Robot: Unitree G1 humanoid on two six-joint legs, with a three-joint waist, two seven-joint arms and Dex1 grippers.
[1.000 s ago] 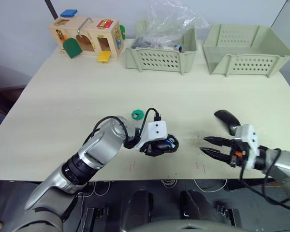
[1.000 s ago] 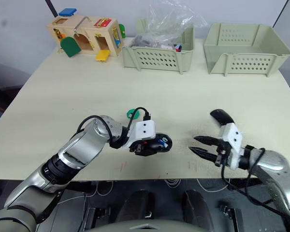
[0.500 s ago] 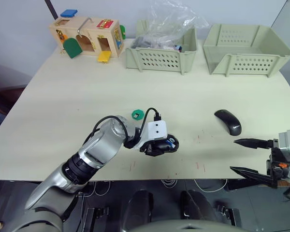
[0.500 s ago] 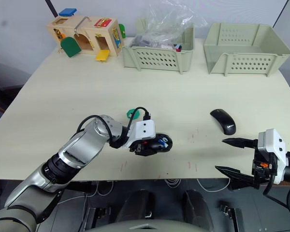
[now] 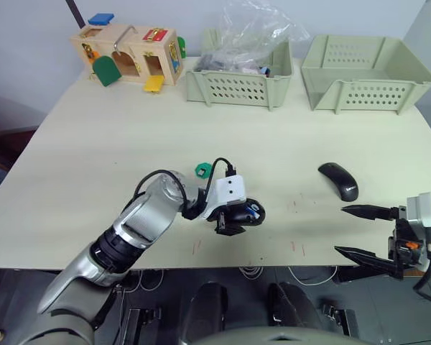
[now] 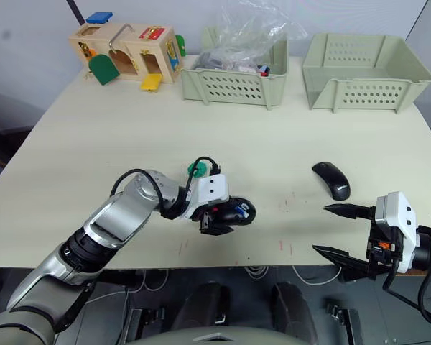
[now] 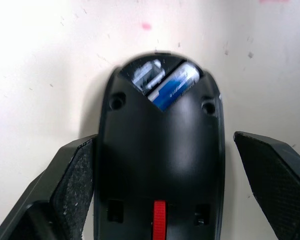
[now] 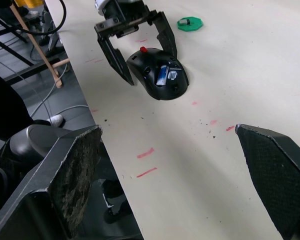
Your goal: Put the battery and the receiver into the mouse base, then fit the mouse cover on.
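The mouse base [image 5: 243,213] lies on the pale counter [image 5: 129,144], near the front edge and about in the middle. It is open on top. The battery [image 7: 174,86] sits inside it, blue with a whitish end, tucked in the slot at one end of the base. A small shiny metal part [image 7: 146,74] lies just beside the battery in the same slot.

The left pincer [image 7: 162,187] is right at the mouse base. Its two black fingers [image 7: 75,180] stand wide apart, one on each side of the base. The finger on one side looks to be touching the base, and the other stands a little apart from it.

The mouse cover [image 5: 338,180] lies on the counter well to the right of the base, smooth and black, with small white marks near its front end.

The right pincer [image 5: 363,233] hangs at the front right edge of the counter, near the mouse cover but not touching it. Its fingers are spread wide and hold nothing.

A small green disc [image 5: 203,170] lies on the counter just behind the left pincer. At the back of the counter stand a wooden toy box [image 5: 129,54], a green basket [image 5: 237,86] with a clear plastic bag [image 5: 255,32] in it, and another green basket [image 5: 363,75] beside it.
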